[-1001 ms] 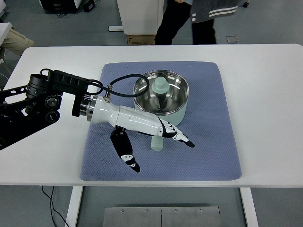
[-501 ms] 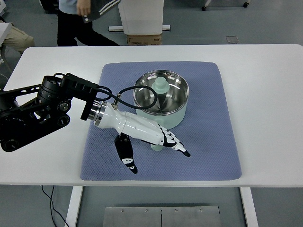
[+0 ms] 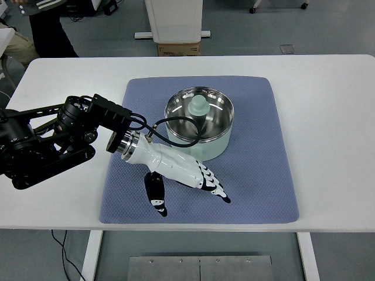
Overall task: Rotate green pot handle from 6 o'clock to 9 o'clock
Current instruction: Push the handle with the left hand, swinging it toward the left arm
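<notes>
The green pot [image 3: 218, 146] with a shiny steel inside stands on the blue mat [image 3: 258, 175], a pale green knob [image 3: 198, 108] showing in its bowl. My left hand [image 3: 188, 196] reaches in from the left, just in front of the pot's near side. Its white palm and black-tipped fingers [image 3: 212, 187] lie stretched out over the spot where the handle sticks out toward me, so the handle is hidden. The thumb [image 3: 156, 198] points toward the table's front edge. The hand is open and I see nothing grasped in it.
The mat lies in the middle of a white table [image 3: 328, 117]. The black left arm [image 3: 53, 137] and its cable [image 3: 176, 126] cross the table's left part. A person's legs [image 3: 50, 29] and a white cabinet [image 3: 174, 20] show beyond the far edge.
My left hand has moved down, and it now covers the handle that showed below the fingers before. The arm has come further in. The person has walked off to the left.
</notes>
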Available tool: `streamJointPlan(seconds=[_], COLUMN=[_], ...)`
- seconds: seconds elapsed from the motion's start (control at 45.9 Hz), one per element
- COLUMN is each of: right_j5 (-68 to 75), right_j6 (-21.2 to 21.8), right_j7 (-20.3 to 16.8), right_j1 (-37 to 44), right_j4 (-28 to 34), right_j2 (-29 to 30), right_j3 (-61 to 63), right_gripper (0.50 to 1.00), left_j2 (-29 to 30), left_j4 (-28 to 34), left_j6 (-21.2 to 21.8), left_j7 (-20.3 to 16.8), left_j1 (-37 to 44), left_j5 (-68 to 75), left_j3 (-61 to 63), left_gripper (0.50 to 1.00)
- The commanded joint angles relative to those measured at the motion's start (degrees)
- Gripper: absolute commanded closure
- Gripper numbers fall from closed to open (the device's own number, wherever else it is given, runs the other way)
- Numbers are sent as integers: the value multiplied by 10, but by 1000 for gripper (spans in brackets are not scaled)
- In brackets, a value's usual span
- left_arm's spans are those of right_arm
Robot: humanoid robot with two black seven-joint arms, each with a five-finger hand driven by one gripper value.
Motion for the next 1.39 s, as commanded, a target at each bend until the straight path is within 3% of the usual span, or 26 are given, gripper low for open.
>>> streamJointPlan(seconds=[0.0, 1.371], right_j5=[0, 0], right_j6=[0, 0], right_j7=[0, 0], right_j1=[0, 0], right_j4=[0, 0], right_j2=[0, 0], right_j3=[0, 0], right_gripper=[500, 500], left_j2=[-3, 10], left_j4=[2, -3], left_j6=[0, -14], left_j7=[0, 0], left_j1=[-1, -62], left_j5=[9, 91], left_j3=[2, 57], left_gripper=[500, 500])
